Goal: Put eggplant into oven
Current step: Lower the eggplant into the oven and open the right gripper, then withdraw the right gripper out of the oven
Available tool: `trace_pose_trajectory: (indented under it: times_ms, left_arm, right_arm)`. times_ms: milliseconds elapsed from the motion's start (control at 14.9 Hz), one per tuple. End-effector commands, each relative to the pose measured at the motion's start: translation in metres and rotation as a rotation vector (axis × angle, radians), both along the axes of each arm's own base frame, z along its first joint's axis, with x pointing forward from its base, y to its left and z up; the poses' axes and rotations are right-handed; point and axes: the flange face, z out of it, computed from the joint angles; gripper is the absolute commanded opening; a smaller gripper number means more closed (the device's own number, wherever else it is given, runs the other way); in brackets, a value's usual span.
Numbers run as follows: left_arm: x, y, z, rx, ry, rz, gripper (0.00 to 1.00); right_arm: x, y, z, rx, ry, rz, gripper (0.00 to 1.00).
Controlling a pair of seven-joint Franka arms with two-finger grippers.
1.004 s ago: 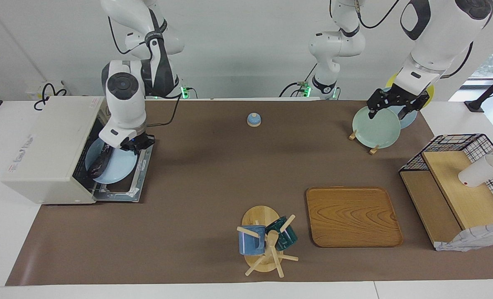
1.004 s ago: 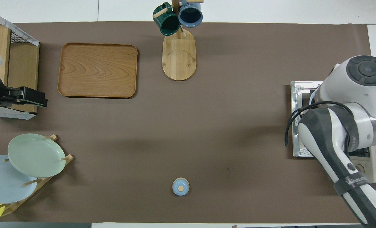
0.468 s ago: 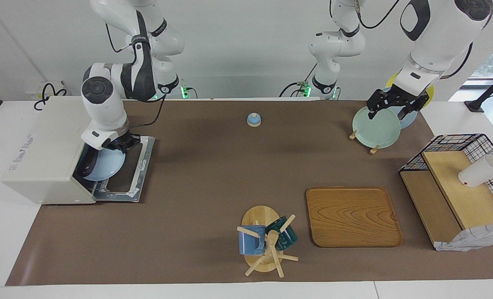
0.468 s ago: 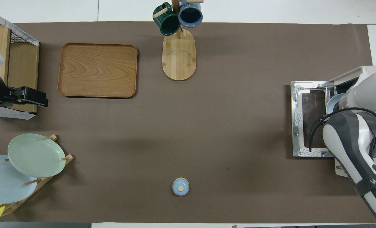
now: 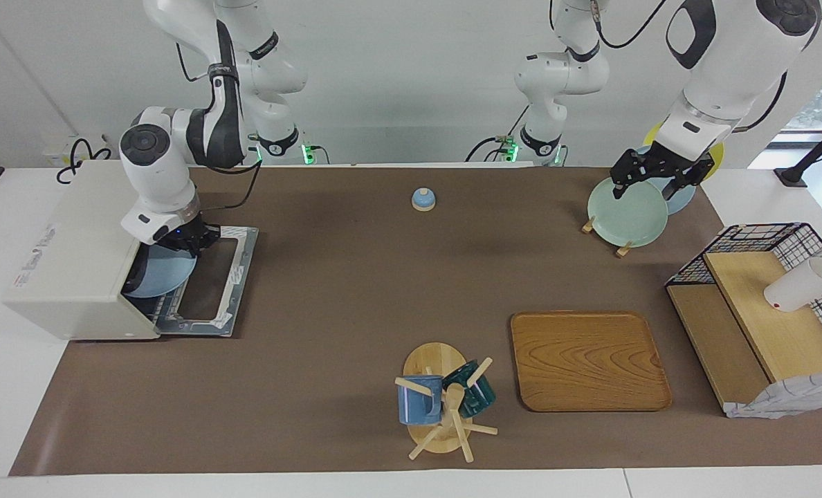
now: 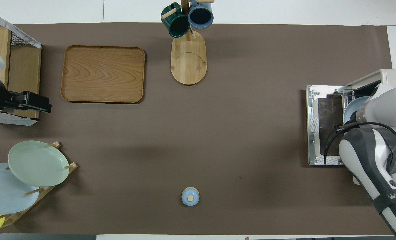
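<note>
Oven (image 5: 72, 263) door down, right end effector (image 5: 179, 242) at blue plate (image 5: 158, 275)

A wooden tray (image 5: 589, 360) lies beside the mug tree (image 5: 443, 408).

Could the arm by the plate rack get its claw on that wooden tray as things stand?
Probably yes: the left claw hangs near the plate rack, and the wooden tray lies bare toward its end of the table.

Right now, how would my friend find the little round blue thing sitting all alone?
Start at the brown mat covering the table, and look along its edge nearest the robots, about midway between the two arms. The small blue lid sits there by itself: a dome with a tan knob, nothing touching it.
</note>
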Motion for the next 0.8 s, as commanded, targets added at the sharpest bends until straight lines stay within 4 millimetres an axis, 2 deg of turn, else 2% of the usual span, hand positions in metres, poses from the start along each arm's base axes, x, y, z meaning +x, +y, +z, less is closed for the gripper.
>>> trace_pose_trajectory:
  times_ms: [0, 201, 335, 468, 602, 736]
  left_arm:
    - [-0.001, 0.004, 0.003, -0.002, -0.007, 0.015, 1.0]
    - [-0.001, 0.008, 0.003, -0.002, -0.001, 0.023, 1.0]
    - [-0.001, 0.008, 0.003, -0.002, -0.004, 0.021, 1.0]
    - [-0.001, 0.008, 0.003, -0.002, -0.003, 0.021, 1.0]
    - [-0.001, 0.008, 0.003, -0.002, -0.003, 0.021, 1.0]
    - [-0.001, 0.008, 0.003, -0.002, -0.003, 0.021, 1.0]
  right_arm:
    - [-0.005, -0.006, -0.002, 0.018, -0.014, 0.029, 0.18]
    - [-0.002, -0.001, 0.0, 0.016, -0.019, 0.039, 0.18]
    - [0.009, 0.007, 0.014, 0.011, -0.017, 0.053, 0.18]
    - [0.025, 0.04, 0.039, 0.005, 0.005, 0.088, 0.18]
    - [0.033, 0.074, 0.039, 0.004, -0.04, 0.078, 0.18]
    - [0.031, 0.114, 0.034, 0.034, -0.09, 0.027, 0.18]
